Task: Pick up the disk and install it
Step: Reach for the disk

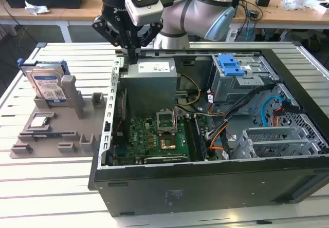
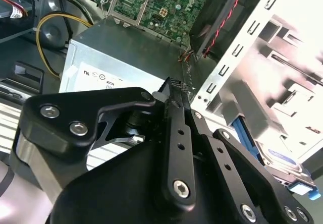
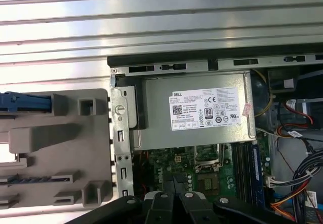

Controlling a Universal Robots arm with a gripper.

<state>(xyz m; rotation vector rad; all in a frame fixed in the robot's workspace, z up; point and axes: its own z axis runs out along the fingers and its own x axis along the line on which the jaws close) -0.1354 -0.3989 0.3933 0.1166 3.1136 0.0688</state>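
Note:
The disk is a silver drive with a white-and-blue label and blue rails. It stands on edge in a grey holder on the exterior view's left, outside the computer case. Its blue rail and its labelled face appear in the wrist views. My gripper hangs over the case's back left corner, to the right of the disk and apart from it. The fingers are shut together with nothing between them, just above the grey power supply.
The open computer case lies on a slatted white table. Inside are a green motherboard, a blue bracket, a metal drive cage and loose cables. A small square chip rests in the holder.

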